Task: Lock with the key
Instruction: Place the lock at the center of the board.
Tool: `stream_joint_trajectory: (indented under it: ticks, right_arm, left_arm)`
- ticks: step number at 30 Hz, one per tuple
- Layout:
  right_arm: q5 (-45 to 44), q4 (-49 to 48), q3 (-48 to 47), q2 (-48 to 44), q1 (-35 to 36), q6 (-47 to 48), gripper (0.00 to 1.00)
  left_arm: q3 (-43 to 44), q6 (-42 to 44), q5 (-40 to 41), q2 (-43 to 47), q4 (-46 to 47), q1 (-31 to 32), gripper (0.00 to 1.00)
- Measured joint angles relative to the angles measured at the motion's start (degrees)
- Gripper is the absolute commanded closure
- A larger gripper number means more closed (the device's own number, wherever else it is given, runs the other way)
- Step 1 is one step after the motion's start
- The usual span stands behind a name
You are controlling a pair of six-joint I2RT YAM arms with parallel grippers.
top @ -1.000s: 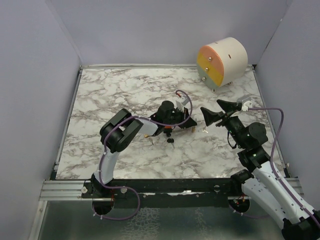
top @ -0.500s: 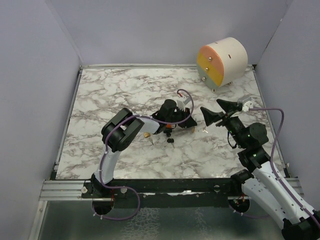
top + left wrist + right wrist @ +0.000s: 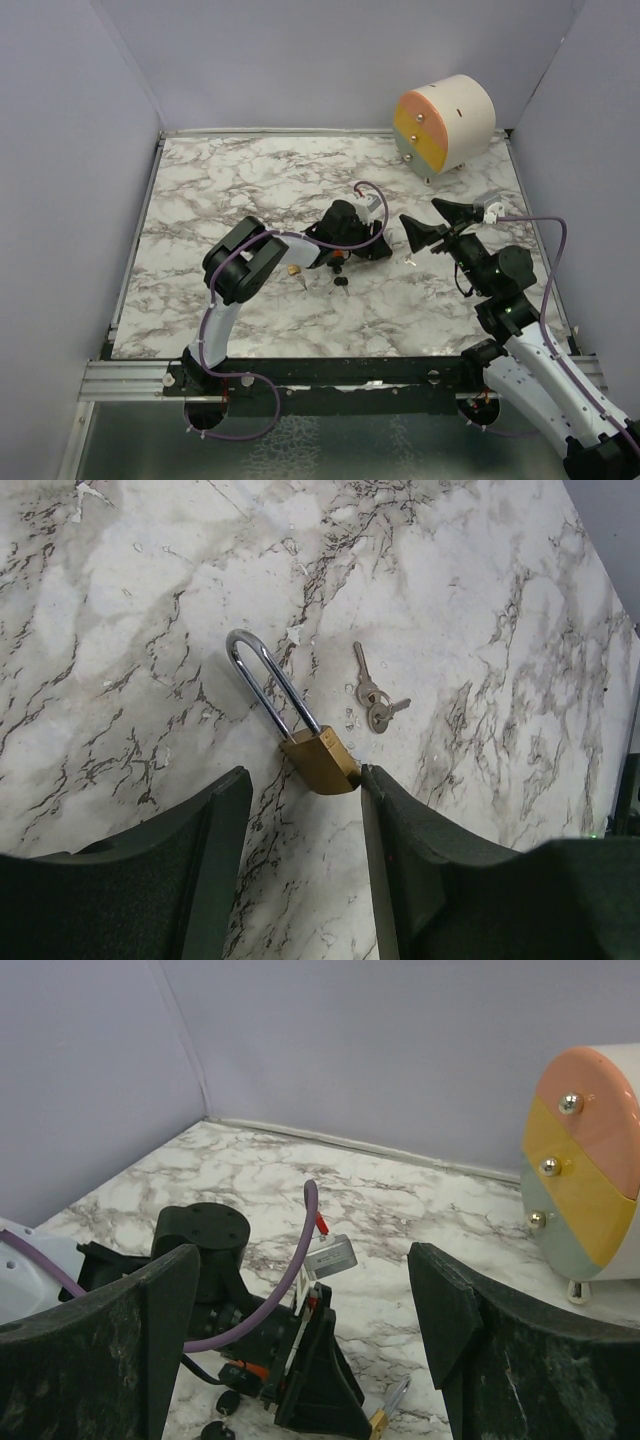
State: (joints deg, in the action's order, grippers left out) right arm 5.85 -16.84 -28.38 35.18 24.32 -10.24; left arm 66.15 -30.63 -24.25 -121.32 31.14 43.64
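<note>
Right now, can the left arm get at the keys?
Probably yes. The keys lie flat and uncovered on the marble table, just beside the padlock. The left gripper sits low, jaws apart either side of the brass body, so it would likely have to shift sideways past it first.

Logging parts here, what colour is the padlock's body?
The padlock body is brass-gold; left wrist view shows it best.
</note>
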Motion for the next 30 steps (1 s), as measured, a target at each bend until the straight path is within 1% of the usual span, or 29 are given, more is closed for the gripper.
stream_joint_trajectory:
  ticks: [13, 22, 30]
  right_arm:
    - [1.4, -0.6, 0.1, 0.3, 0.0, -0.4, 0.15]
    - [2.2, -0.9, 0.3, 0.8, 0.0, -0.6, 0.15]
    - [2.4, -1.2, 0.4, 0.8, 0.0, -0.6, 0.15]
  left_arm:
    - [0.3, 2.1, 3.3, 1.2, -2.5, 0.0, 0.49]
    - [4.4, 2.9, 4.3, 1.2, -3.6, 0.0, 0.49]
    - [4.8, 3.1, 4.3, 1.2, -4.8, 0.1, 0.54]
